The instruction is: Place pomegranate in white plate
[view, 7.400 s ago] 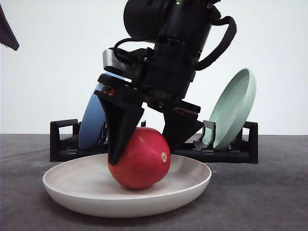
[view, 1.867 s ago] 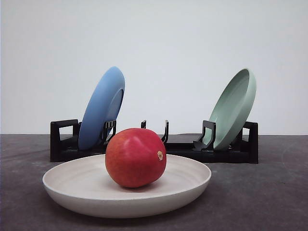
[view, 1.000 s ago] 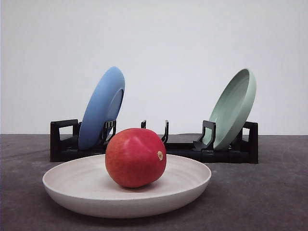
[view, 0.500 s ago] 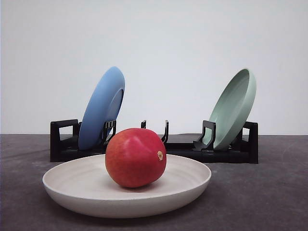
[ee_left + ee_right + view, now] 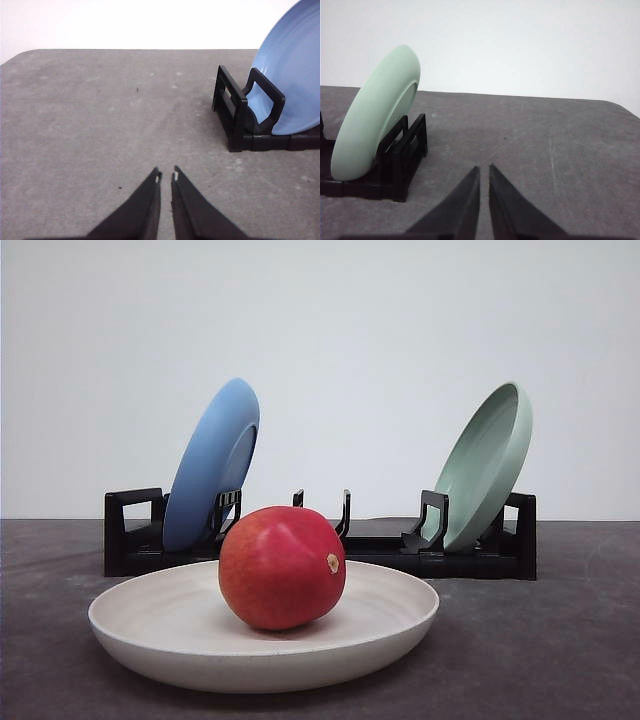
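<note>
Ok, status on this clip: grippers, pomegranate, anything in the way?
Left gripper shut, empty. Right gripper shut, empty. Pomegranate resting in white plate, nothing touching it. Nothing in the way.

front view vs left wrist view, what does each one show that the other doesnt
Front view alone: the pomegranate resting in the white plate, and the pale green plate leaning in the right end of the black rack.

Left wrist view alone: the left claw, its fingers nearly touching and gripping nothing, over bare table.

Both: the blue plate standing in the rack's left end, the rack itself, and the grey table.
</note>
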Robot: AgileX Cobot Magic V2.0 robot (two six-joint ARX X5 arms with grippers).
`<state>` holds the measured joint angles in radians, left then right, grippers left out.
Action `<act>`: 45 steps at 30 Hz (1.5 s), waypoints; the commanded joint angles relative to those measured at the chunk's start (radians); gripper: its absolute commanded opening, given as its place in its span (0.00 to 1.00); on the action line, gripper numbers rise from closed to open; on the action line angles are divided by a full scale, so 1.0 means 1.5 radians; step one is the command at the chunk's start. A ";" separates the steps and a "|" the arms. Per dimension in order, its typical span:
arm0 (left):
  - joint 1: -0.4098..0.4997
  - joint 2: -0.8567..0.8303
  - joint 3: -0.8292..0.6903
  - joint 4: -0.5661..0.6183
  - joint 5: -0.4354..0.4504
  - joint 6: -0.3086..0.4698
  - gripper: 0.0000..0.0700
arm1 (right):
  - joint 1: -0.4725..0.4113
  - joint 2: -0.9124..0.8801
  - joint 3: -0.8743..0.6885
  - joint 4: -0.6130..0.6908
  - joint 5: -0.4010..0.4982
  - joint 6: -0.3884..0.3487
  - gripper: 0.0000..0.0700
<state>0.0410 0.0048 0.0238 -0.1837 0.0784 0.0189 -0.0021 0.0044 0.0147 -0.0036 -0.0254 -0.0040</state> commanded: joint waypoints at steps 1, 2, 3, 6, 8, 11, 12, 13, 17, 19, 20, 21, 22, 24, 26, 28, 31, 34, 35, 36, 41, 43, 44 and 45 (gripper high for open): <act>0.001 -0.001 -0.008 0.000 0.000 0.010 0.03 | 0.000 -0.001 -0.003 0.008 0.000 -0.001 0.04; 0.001 -0.001 -0.008 0.000 0.000 0.010 0.03 | 0.000 -0.001 -0.003 0.008 0.000 -0.001 0.04; 0.001 -0.001 -0.008 0.000 0.000 0.010 0.03 | 0.000 -0.001 -0.002 0.008 0.000 -0.001 0.04; 0.001 -0.001 -0.008 0.000 0.000 0.010 0.03 | 0.000 -0.001 -0.002 0.008 0.000 -0.001 0.04; 0.001 -0.001 -0.008 0.000 0.000 0.010 0.03 | 0.000 -0.001 -0.002 0.008 0.000 -0.001 0.04; 0.001 -0.001 -0.008 0.000 0.000 0.010 0.03 | 0.000 -0.001 -0.003 0.008 0.000 -0.001 0.04; 0.001 -0.001 -0.008 0.000 0.000 0.010 0.03 | 0.000 -0.001 -0.003 0.008 0.000 -0.001 0.04; 0.001 -0.001 -0.008 0.000 0.000 0.010 0.03 | 0.000 -0.001 -0.003 0.008 0.000 -0.001 0.04; 0.001 -0.001 -0.008 0.000 0.000 0.010 0.03 | 0.000 -0.001 -0.003 0.008 0.000 -0.001 0.04; 0.001 -0.001 -0.008 0.000 0.000 0.010 0.03 | 0.000 -0.001 -0.003 0.008 0.000 -0.001 0.04; 0.001 -0.001 -0.008 0.000 0.000 0.010 0.03 | 0.000 -0.001 -0.003 0.008 0.000 -0.001 0.04; 0.001 -0.001 -0.008 0.000 0.000 0.010 0.03 | 0.000 -0.001 -0.003 0.008 0.000 -0.001 0.04; 0.001 -0.001 -0.008 0.000 0.000 0.010 0.03 | 0.000 -0.001 -0.002 0.008 0.000 -0.001 0.04; 0.001 -0.001 -0.008 0.000 0.000 0.010 0.03 | 0.000 -0.001 -0.003 0.008 0.000 -0.001 0.04; 0.001 -0.001 -0.008 0.000 0.000 0.010 0.03 | 0.000 -0.001 -0.003 0.008 0.000 -0.001 0.04; 0.001 -0.001 -0.008 0.000 0.000 0.010 0.03 | 0.000 -0.001 -0.003 0.008 0.000 -0.001 0.04; 0.001 -0.001 -0.008 0.000 0.000 0.010 0.03 | 0.000 -0.001 -0.002 0.008 0.000 -0.001 0.04; 0.001 -0.001 -0.008 0.000 0.000 0.010 0.03 | 0.000 -0.001 -0.002 0.008 0.000 -0.001 0.04; 0.001 -0.001 -0.008 0.000 0.000 0.010 0.03 | 0.000 -0.001 -0.002 0.008 0.000 -0.001 0.04; 0.001 -0.001 -0.008 0.000 0.000 0.010 0.03 | 0.000 -0.001 -0.002 0.008 0.000 -0.001 0.04; 0.001 -0.001 -0.008 0.000 0.000 0.010 0.03 | 0.000 -0.001 -0.002 0.008 0.000 -0.001 0.04; 0.001 -0.001 -0.008 0.000 0.000 0.010 0.03 | 0.000 -0.001 -0.002 0.008 0.000 -0.001 0.04; 0.001 -0.001 -0.008 0.000 0.000 0.010 0.03 | 0.000 -0.001 -0.002 0.008 0.000 -0.001 0.04; 0.001 -0.001 -0.008 0.000 0.000 0.010 0.03 | 0.000 -0.001 -0.003 0.008 0.000 -0.001 0.04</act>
<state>0.0410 0.0048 0.0238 -0.1837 0.0784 0.0189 -0.0021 0.0044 0.0147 -0.0036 -0.0254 -0.0040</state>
